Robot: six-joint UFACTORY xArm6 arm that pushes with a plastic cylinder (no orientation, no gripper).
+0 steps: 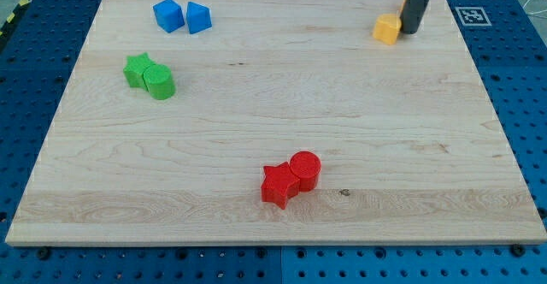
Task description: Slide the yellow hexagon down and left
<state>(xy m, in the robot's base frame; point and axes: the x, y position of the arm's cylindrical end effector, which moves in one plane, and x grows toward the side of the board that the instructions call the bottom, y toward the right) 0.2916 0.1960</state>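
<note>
The yellow hexagon [387,28] sits near the view's top right on the wooden board [273,121]. My tip [409,32] is the lower end of the dark rod, right beside the hexagon on its right side, touching or almost touching it.
Two blue blocks, a cube [168,14] and a wedge-like one [198,17], lie at the top left. A green star [137,69] and green cylinder [159,83] sit together at the left. A red star [279,185] and red cylinder [305,169] touch near the bottom centre.
</note>
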